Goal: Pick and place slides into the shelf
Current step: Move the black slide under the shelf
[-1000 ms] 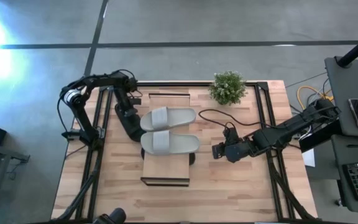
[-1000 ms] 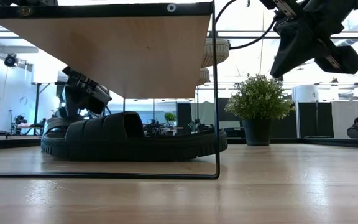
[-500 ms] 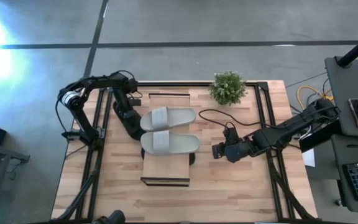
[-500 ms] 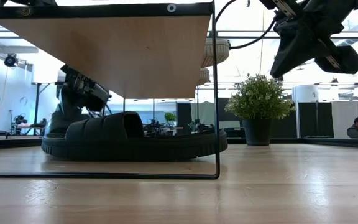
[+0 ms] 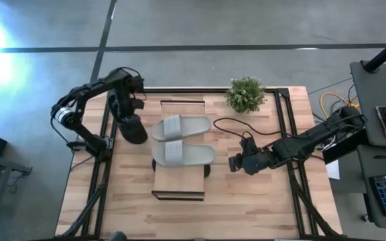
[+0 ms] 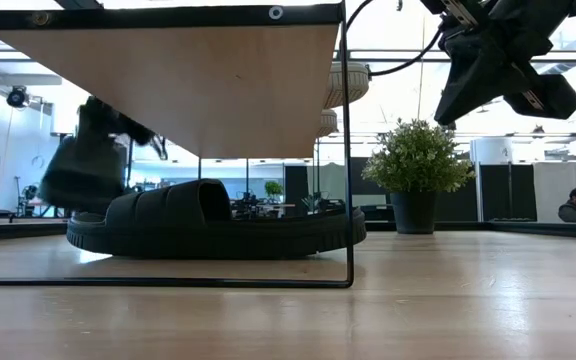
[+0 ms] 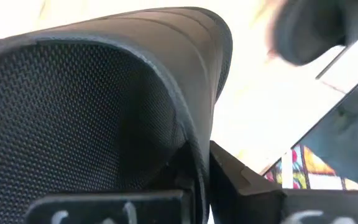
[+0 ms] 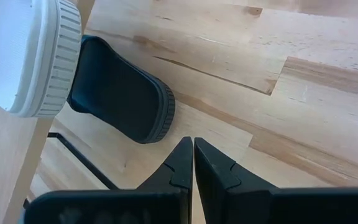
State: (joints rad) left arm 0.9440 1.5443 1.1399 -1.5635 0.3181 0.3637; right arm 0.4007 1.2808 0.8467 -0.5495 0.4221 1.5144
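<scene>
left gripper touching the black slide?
Touching. Left wrist view: left gripper is shut on the black slide; low view shows it lifted off the table.

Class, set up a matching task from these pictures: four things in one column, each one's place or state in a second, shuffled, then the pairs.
1. light grey slides
2. black slide
3. left gripper
4. right gripper

A. shut, empty, above the table right of the shelf
B. on the table under the shelf
C. shut on a second black slide
D. on the shelf top

1-D, 2-B, 3-C, 4-A
</scene>
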